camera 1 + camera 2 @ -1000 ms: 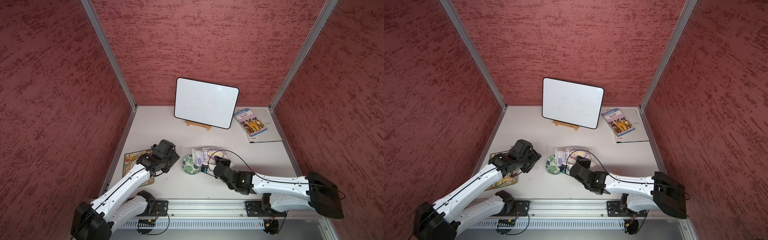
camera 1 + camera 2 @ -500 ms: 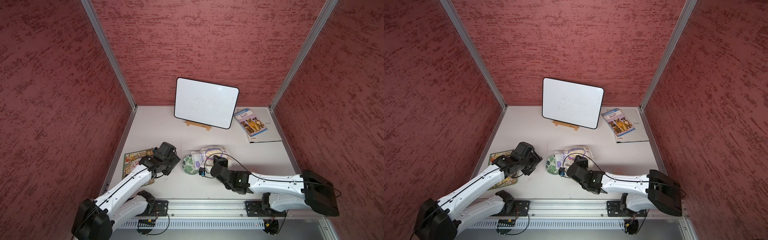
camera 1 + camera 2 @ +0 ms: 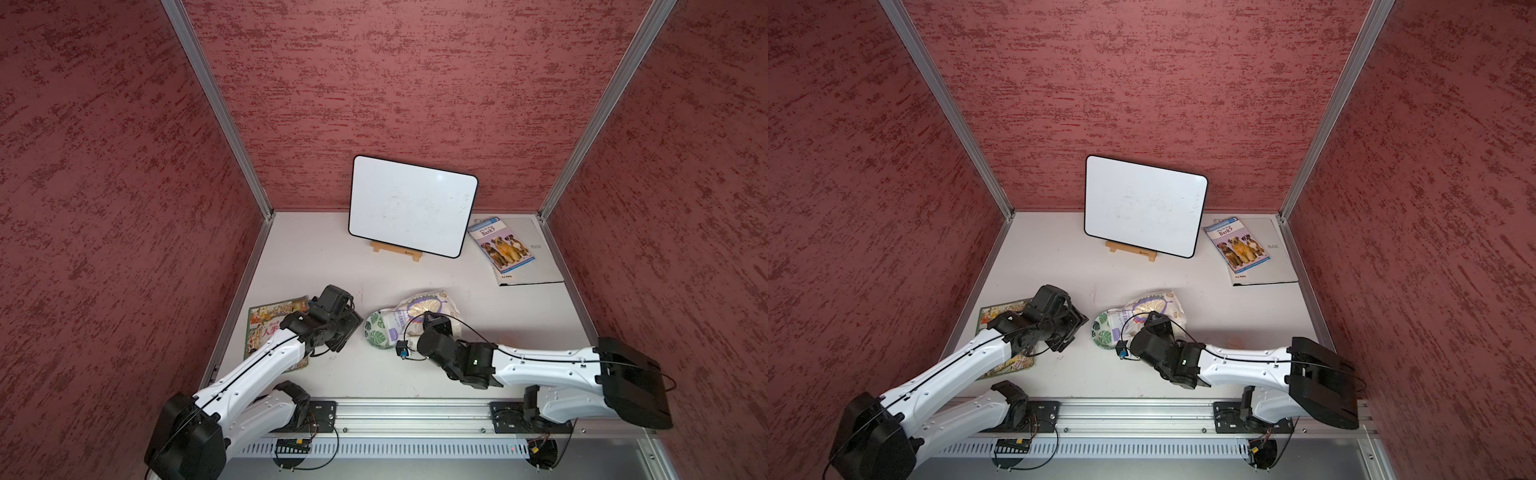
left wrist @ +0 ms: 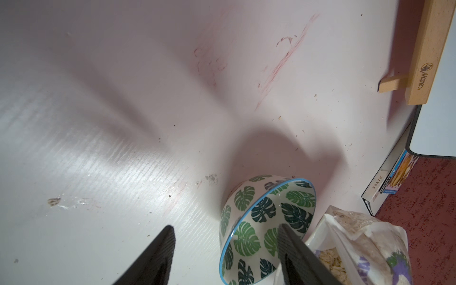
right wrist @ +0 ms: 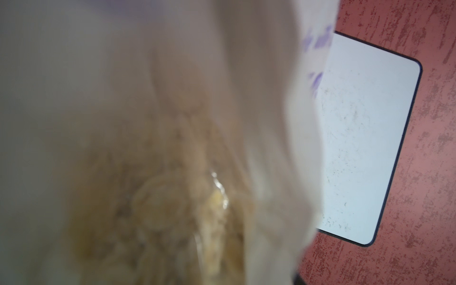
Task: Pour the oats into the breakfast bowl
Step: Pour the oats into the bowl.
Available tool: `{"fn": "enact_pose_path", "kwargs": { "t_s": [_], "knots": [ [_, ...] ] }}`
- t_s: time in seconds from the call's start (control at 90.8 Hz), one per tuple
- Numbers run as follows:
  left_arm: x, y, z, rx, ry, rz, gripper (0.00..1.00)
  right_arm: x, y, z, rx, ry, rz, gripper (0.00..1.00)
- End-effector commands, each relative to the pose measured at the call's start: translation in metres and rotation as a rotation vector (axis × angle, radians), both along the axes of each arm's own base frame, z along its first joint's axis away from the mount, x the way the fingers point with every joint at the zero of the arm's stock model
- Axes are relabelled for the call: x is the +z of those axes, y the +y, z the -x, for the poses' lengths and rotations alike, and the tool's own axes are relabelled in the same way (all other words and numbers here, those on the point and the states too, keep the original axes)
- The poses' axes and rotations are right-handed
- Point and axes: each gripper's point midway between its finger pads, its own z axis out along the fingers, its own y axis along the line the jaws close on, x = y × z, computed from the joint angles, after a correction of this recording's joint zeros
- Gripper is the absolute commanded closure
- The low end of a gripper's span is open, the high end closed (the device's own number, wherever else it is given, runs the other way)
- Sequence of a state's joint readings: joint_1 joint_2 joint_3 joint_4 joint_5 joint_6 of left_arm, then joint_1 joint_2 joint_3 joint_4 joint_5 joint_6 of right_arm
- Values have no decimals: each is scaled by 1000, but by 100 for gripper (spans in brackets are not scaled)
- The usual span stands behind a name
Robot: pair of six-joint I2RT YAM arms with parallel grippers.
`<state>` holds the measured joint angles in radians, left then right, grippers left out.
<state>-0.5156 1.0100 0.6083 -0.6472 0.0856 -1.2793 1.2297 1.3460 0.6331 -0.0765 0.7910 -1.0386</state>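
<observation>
One limp, probably light oats pouch (image 3: 432, 304) hung pinched mid-body in the right gripper (image 3: 420, 324); the left gripper (image 4: 225, 226) gaped empty beside the monstera bowl (image 4: 267, 209).

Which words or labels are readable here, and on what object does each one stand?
"Bark?" on the dog book.
"人" on the picture book; the rest is too small.
Too blurred to read: wooden stand logo, oats pouch print, grey book lettering.

White table (image 3: 316, 257): leaf bowl (image 3: 376, 330), whiteboard (image 3: 411, 205) on easel (image 3: 397, 250), picture book (image 3: 266, 328), grey folder (image 3: 540, 266) under dog book (image 3: 500, 245).
</observation>
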Motion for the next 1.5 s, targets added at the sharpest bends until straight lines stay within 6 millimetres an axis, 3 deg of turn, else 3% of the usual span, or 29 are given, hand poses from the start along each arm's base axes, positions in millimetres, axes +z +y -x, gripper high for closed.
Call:
{"fn": "enact_pose_path", "kwargs": {
  "t_s": [0.0,0.408,0.97,1.19,1.488],
  "knots": [
    [-3,-6,0,-4,4,28,32,63,16,-18,-68,-169,-137,100],
    [-14,-10,6,-18,35,17,32,74,19,-20,-31,-219,-86,100],
    [-12,-14,5,-25,29,20,32,76,21,-22,15,-261,21,100],
    [-11,-15,5,-28,27,21,32,68,16,-23,27,-254,107,100],
    [-14,-15,7,-26,30,20,32,78,17,-25,33,-282,133,100]
  ]
}}
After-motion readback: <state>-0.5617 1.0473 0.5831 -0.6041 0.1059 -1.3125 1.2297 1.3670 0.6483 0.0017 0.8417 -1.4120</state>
